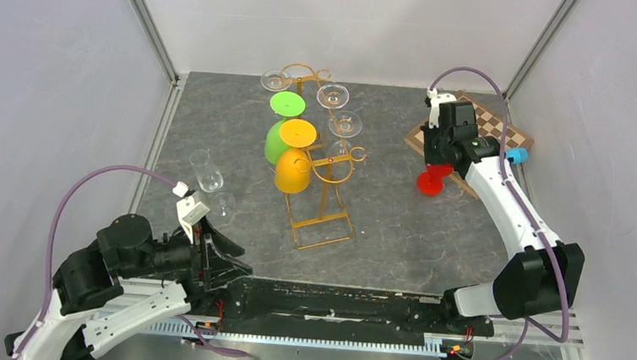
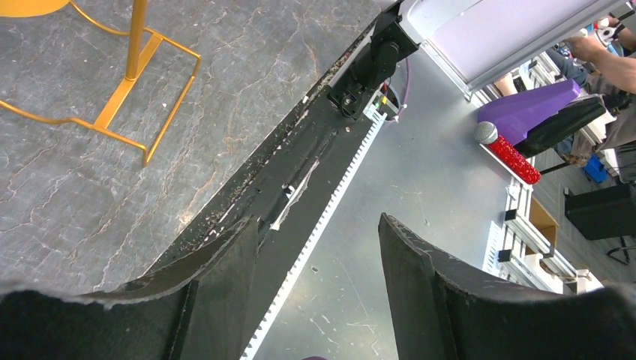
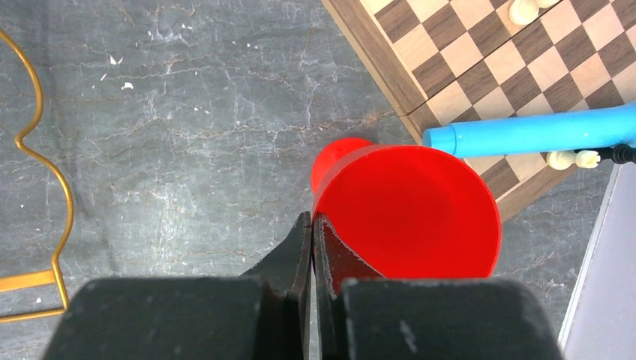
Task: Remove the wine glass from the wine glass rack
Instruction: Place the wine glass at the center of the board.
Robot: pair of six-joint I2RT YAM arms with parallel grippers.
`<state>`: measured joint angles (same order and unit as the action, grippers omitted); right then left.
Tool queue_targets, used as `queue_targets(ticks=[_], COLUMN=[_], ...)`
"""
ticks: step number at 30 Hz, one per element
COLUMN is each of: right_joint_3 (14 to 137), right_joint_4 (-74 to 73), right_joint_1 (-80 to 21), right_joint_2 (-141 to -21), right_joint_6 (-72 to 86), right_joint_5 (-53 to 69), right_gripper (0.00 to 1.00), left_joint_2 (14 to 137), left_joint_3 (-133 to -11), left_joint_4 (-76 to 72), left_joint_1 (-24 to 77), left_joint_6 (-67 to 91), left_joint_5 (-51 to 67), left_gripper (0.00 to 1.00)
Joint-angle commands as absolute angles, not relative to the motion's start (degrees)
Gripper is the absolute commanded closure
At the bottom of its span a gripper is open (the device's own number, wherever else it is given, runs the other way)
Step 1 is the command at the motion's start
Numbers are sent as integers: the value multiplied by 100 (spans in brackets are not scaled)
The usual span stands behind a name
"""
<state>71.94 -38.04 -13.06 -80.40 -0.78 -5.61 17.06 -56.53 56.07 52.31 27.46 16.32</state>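
The red wine glass [image 1: 430, 181] is off the wine glass rack [image 1: 324, 193]. It is well to the right of the rack, just beside the corner of the chessboard [image 1: 493, 124].

The right pincer [image 3: 312, 221] is closed tight. The thin rim of the red bowl appears to sit between its two fingers, one outside the wall and one inside. Such a hold on the rim makes sense, because the stem and foot are underneath and hard to reach from above. Whether the foot already touches the bench [image 1: 396, 228] cannot be told from these views.

This spot is probably chosen to keep the glass away from the rack. There a green glass [image 1: 277, 143], a yellow glass [image 1: 292, 174] and several clear ones hang upside down, with their feet caught in the hooks.

The left pincer [image 2: 319, 225] is partly open and holds nothing. It hangs high over the black rail at the near edge of the bench, likely parked there out of the way. A clear glass [image 1: 207, 174] is on the bench just ahead of it.

If the right fingers open before the foot lies flat, the red glass could tip.
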Motion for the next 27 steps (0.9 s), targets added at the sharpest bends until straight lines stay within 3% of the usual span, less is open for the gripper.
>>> queue_targets(ticks=[1,18,27], right_joint_3=[7502,7405,7395], right_joint_4=[-3449,-3114,-3077], right_joint_1=[-1198,-1065,-1061], right_joint_2=[-8159,-8557,-8521], right_joint_6=[-177,-129,-124], right_joint_5=[-479,-531,-572], right_gripper=[100,100,93], left_joint_2=[1706,1762,1871], left_joint_3=[-5845,-5897,-5867], left_joint_4=[5600,5730,5750], left_joint_1=[5212,5212,5212], left_joint_6=[2574,2652,2678], left_joint_5=[1460,1117,932], left_gripper=[33,30,28])
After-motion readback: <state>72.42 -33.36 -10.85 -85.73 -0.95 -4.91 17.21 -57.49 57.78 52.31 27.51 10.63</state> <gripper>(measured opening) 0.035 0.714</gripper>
